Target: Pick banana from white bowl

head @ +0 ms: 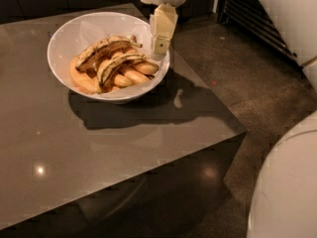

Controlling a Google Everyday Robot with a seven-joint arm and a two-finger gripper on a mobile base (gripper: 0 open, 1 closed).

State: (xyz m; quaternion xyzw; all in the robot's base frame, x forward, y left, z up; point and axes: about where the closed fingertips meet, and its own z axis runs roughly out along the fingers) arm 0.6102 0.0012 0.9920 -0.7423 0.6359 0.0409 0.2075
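The white bowl [67, 43] stands on the grey table at the back left. In it the pale-yellow banana [118, 64] with a black streak lies curved across the middle. A darker, browner banana [101, 51] lies just behind it. Plump orange pieces [132, 74] lie under and around both. My gripper [159, 46] hangs from above at the bowl's right rim, pointing down, just right of and above the pale banana's stem end. It holds nothing.
The grey table [114, 148] ends at a front edge and a right corner near the bowl. A dark speckled floor [247, 78] lies to the right. A slatted dark panel [257, 19] stands at the back right. A white rounded body [287, 192] fills the lower right.
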